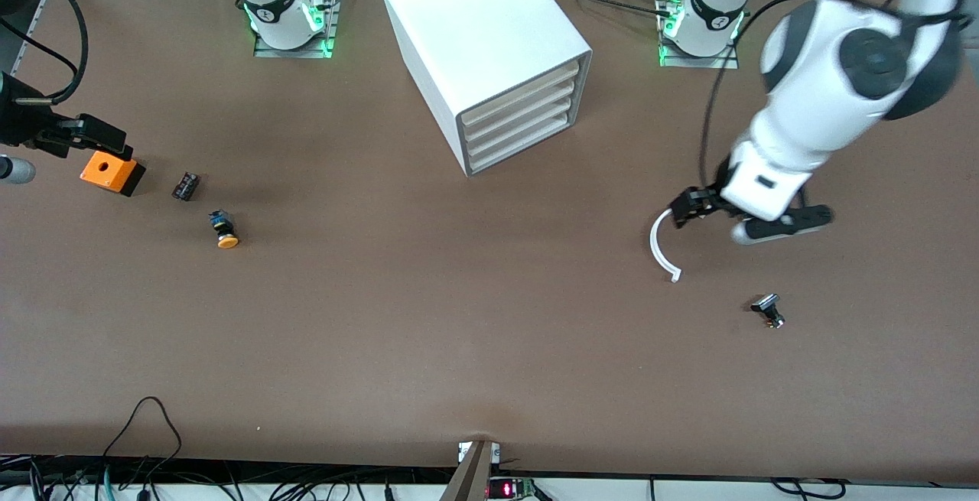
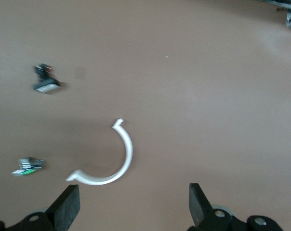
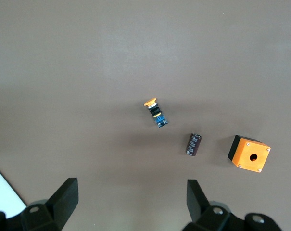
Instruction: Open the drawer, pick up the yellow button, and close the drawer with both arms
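Brown tabletop — button (image 1: 225,229) on its side, cap toward camera

Brown table (image 1: 428,317) carries white cabinet (image 1: 489,50) at 12 o'clock with all four drawers shut, orange-and-black box (image 1: 112,172), small black part (image 1: 185,185) and button (image 1: 224,229) lying on its side at 9 o'clock, white curved strip (image 1: 661,247) and small silver-black part (image 1: 768,310) at 3–4 o'clock.

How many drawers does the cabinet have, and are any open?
4, stacked in the white cabinet; the top drawer and the three lower drawers all sit shut, flush with the front.
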{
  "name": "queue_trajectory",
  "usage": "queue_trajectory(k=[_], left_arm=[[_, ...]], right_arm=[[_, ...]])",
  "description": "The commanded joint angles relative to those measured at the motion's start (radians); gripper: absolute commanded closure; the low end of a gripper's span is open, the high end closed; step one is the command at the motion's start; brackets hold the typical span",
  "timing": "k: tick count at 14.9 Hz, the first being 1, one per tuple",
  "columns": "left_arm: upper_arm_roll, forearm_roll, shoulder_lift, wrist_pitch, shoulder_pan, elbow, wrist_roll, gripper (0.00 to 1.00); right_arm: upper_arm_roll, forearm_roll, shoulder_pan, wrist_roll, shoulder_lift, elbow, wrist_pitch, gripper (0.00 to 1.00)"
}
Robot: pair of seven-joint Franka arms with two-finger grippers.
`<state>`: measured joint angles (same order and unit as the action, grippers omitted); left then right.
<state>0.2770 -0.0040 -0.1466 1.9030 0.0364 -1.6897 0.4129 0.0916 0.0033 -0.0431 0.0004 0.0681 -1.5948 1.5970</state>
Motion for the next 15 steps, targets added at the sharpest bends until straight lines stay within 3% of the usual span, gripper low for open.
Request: queue_trajectory(k=[1, 4, 6, 12, 15], left_arm=[[-0.056, -0.016, 0.082, -0.159, -0.009, 0.053, -0.161, 0.0], [-0.146, -0.013, 0.139, -0.185, -0.009, 0.038, -0.316, 0.0], [-0.166, -0.002, 0.151, -0.211, -0.009, 0.036, -0.361, 0.0], [-0.188, 0.024, 0.145, -0.246, 0.003, 0.041, -0.407, 0.0], [-0.186, 0.022, 0.147, -0.262, 0.003, 0.039, -0.399, 0.0]], right_arm=[[-0.003, -0.005, 0.003, 0.004, 0.002, 0.009, -0.003, 0.0], [-0.001, -0.006, 0.003, 0.021, 0.021, 0.009, -0.022, 0.0], [0.01, -0.006, 0.025, 0.017, 0.039, 0.009, -0.023, 0.0], [0.007, -0.005, 0.028, 0.004, 0.047, 0.001, -0.026, 0.0], [0.013, 0.004, 0.097, 0.003, 0.101, 0.009, -0.077, 0.0]])
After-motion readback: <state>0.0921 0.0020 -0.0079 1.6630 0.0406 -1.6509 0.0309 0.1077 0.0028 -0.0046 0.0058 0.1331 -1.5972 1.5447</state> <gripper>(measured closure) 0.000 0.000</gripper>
